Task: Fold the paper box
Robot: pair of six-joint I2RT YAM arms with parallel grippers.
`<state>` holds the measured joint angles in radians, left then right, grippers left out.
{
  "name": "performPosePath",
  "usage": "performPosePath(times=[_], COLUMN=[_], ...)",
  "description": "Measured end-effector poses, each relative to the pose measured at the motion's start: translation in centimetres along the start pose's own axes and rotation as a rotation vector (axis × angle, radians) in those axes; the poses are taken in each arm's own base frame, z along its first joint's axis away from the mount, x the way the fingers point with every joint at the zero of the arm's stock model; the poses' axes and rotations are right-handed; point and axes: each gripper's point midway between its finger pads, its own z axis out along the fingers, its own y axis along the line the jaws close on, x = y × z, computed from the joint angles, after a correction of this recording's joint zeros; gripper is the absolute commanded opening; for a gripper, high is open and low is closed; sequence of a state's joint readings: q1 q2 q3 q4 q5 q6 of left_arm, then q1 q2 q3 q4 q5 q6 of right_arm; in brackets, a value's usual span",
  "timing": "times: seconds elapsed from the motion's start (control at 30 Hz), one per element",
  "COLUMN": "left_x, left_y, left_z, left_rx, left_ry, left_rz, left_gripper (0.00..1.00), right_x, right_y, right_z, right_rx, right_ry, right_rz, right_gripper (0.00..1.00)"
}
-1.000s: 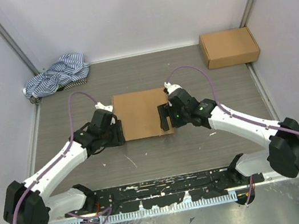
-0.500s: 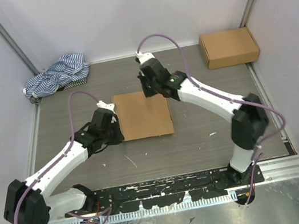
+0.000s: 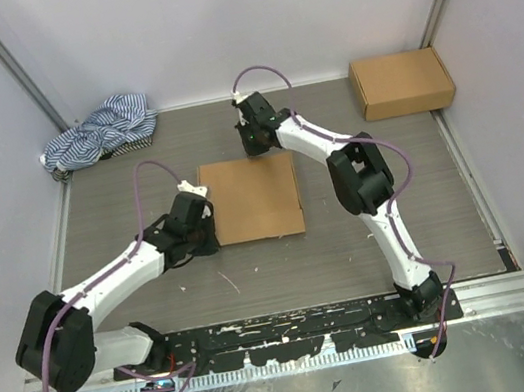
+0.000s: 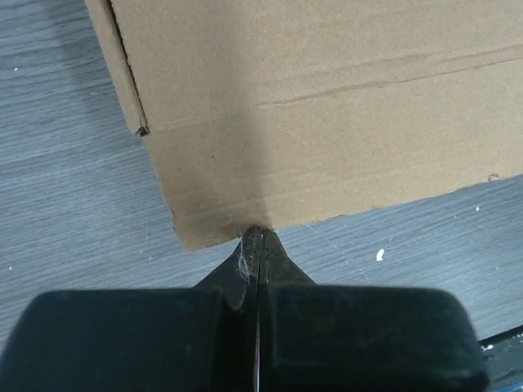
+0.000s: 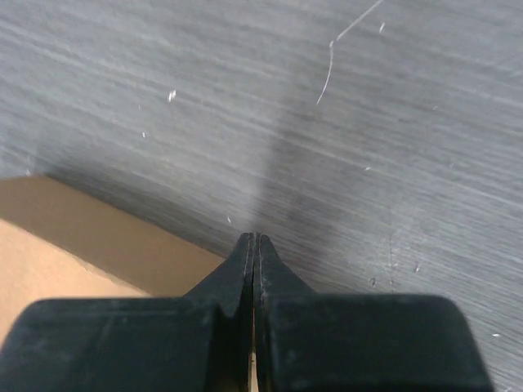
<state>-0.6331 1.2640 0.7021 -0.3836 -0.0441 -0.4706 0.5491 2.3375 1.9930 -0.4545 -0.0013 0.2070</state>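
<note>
The paper box (image 3: 250, 199) lies flat on the table's middle as a closed brown cardboard rectangle. My left gripper (image 3: 212, 233) sits at its left edge near the front corner. In the left wrist view that gripper (image 4: 258, 233) is shut, its tips touching the edge of the box (image 4: 327, 106) with nothing between them. My right gripper (image 3: 253, 149) hovers just beyond the box's far edge. Seen from the right wrist, the gripper (image 5: 254, 237) is shut and empty over bare table, with the box (image 5: 73, 237) at the lower left.
A second brown cardboard box (image 3: 401, 82) rests at the back right by the wall. A blue-and-white striped cloth (image 3: 98, 131) is bunched in the back left corner. Grey walls close in three sides of the table (image 3: 117, 181).
Both grippers have shut. The right arm swung from the box's right edge up to its far edge. The left arm stayed at the left edge.
</note>
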Motion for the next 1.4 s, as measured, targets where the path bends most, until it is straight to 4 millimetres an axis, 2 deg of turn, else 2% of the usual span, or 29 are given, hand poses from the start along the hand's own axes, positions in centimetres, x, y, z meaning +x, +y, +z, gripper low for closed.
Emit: performPosePath(times=[0.1, 0.17, 0.33, 0.6, 0.7, 0.8, 0.9, 1.07, 1.2, 1.23, 1.3, 1.4], left_x=[0.2, 0.7, 1.8, 1.0, 0.5, 0.1, -1.1, -2.8, -4.2, -4.3, -4.0, -3.4], left_y=[0.2, 0.5, 1.5, 3.4, 4.4, 5.1, 4.6, 3.5, 2.1, 1.9, 1.9, 2.2], left_z=[0.9, 1.8, 3.6, 3.8, 3.6, 3.2, 2.2, -1.0, -4.1, -4.7, -5.2, -5.5], left_rx=[-0.013, -0.031, -0.081, -0.172, -0.199, -0.216, -0.192, -0.134, -0.058, -0.047, -0.039, -0.046], left_ry=[0.014, 0.038, 0.081, -0.022, -0.119, -0.178, -0.227, -0.300, -0.347, -0.351, -0.347, -0.329], left_rz=[0.007, 0.015, 0.024, -0.007, -0.051, -0.083, -0.099, -0.116, -0.119, -0.119, -0.117, -0.115], left_gripper=[0.00, 0.00, 0.00, 0.00, 0.00, 0.01, 0.06, 0.23, 0.33, 0.34, 0.35, 0.36], right_x=[1.8, 2.2, 4.4, 7.5, 9.2, 10.0, 10.4, 11.4, 12.9, 13.2, 13.5, 13.1], right_y=[0.1, 0.6, 1.9, 1.8, 2.6, 3.2, 3.0, 2.3, 0.6, 0.1, -1.1, -2.3], right_z=[0.4, 0.3, -0.7, -3.3, -4.4, -4.8, -4.8, -4.8, -5.5, -5.9, -7.2, -10.4], right_rx=[-0.053, -0.091, -0.188, -0.222, -0.241, -0.239, -0.197, -0.116, -0.035, -0.018, 0.028, 0.068], right_ry=[0.059, 0.072, 0.120, 0.151, 0.174, 0.183, 0.197, 0.226, 0.245, 0.248, 0.238, 0.172], right_rz=[-0.003, -0.010, -0.030, -0.042, -0.041, -0.038, -0.023, 0.027, 0.078, 0.088, 0.104, 0.125], right_gripper=[0.03, 0.04, 0.04, 0.05, 0.05, 0.04, 0.03, 0.03, 0.07, 0.10, 0.22, 0.46])
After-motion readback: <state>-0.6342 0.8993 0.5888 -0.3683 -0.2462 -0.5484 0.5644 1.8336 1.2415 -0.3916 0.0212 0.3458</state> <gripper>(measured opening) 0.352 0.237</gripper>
